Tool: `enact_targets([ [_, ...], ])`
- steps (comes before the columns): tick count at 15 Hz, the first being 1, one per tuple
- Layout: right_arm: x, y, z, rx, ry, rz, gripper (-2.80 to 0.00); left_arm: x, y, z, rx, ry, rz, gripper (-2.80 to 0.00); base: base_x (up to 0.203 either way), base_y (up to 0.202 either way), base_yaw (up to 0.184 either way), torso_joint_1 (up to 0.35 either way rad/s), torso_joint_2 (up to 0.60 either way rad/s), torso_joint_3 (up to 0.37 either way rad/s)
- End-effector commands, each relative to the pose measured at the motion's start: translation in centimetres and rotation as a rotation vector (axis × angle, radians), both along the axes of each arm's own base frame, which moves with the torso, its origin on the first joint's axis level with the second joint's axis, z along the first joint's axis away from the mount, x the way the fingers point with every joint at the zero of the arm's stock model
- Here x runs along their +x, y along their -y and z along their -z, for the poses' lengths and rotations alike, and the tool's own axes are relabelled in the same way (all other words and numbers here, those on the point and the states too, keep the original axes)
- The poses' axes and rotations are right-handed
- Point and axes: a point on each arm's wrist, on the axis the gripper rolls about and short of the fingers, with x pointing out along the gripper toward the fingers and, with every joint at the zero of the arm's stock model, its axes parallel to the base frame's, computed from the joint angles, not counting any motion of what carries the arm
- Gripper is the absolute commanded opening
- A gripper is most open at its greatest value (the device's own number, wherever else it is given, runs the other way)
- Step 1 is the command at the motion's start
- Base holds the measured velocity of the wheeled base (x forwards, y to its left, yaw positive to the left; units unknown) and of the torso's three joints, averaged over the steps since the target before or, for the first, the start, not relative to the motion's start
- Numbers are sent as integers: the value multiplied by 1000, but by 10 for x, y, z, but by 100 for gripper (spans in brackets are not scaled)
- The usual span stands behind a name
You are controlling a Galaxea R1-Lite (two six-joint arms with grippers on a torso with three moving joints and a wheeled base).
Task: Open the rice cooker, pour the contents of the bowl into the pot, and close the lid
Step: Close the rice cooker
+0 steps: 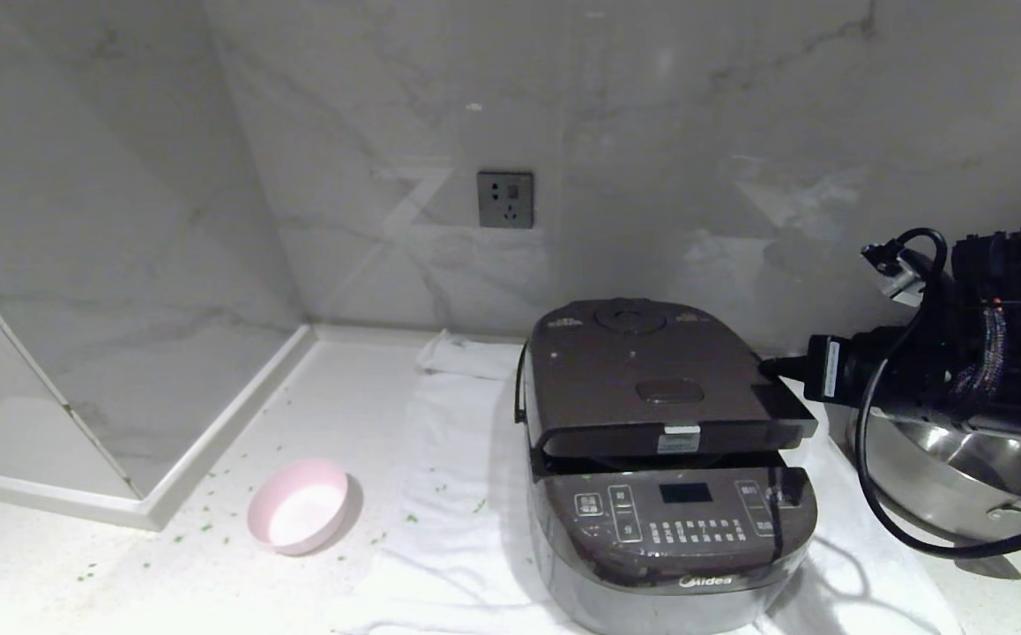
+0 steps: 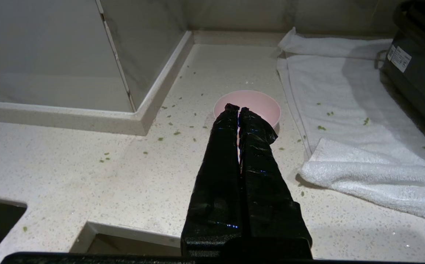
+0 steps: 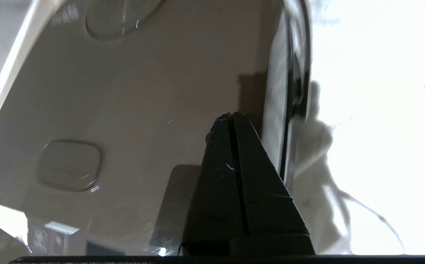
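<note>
The dark brown rice cooker (image 1: 665, 494) stands on a white towel (image 1: 449, 529). Its lid (image 1: 652, 379) is down, with a dark gap left along the front edge. My right gripper (image 1: 766, 363) is shut and empty at the lid's right edge. In the right wrist view its tips (image 3: 231, 116) hover close over the lid (image 3: 142, 102), away from the oval release button (image 3: 69, 165). The pink bowl (image 1: 299, 510) sits on the counter to the left and looks empty. My left gripper (image 2: 238, 108) is shut, high up and well back from the bowl (image 2: 262, 104). The pot is hidden under the lid.
Small green bits (image 2: 322, 128) lie scattered over the counter and towel (image 2: 344, 110). A shiny steel pan (image 1: 960, 476) sits right of the cooker, under my right arm. A raised white ledge (image 1: 211, 441) borders the counter at the left. A wall socket (image 1: 505, 199) is behind.
</note>
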Motion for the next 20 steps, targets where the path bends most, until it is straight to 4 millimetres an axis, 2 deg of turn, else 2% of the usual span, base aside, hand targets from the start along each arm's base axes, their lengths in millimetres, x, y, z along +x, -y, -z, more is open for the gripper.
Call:
enact_targets([
  [1,-6,1,13,-3,-31,-2,-280,-3,0,-11,-8,39,5,-280,0,0,0,0,0,0],
  [4,-7,0,20,9,-50,2,-280,-11,1,-58,-44,71,26,-280,0,0,0,0,0,0],
  [6,-9,-2,23,24,-67,-11,-280,3,2,-92,-98,0,89,-280,0,0,0,0,0,0],
  [9,-10,-7,24,40,-76,-20,-280,48,5,-149,-166,-93,223,-280,0,0,0,0,0,0],
  [12,-9,-9,26,40,-84,-26,-280,113,12,-197,-200,-122,338,-280,0,0,0,0,0,0],
  [13,-9,-9,27,38,-88,-24,-280,134,18,-205,-208,-140,371,-280,0,0,0,0,0,0],
  [15,-9,-9,26,53,-90,-17,-280,181,50,-208,-224,-213,444,-280,0,0,0,0,0,0],
  [18,-9,-8,24,57,-79,-13,-280,238,122,-189,-244,-318,462,-280,0,0,0,0,0,0],
  [20,-9,-8,23,63,-77,-10,-280,255,174,-170,-227,-374,497,-280,0,0,0,0,0,0],
])
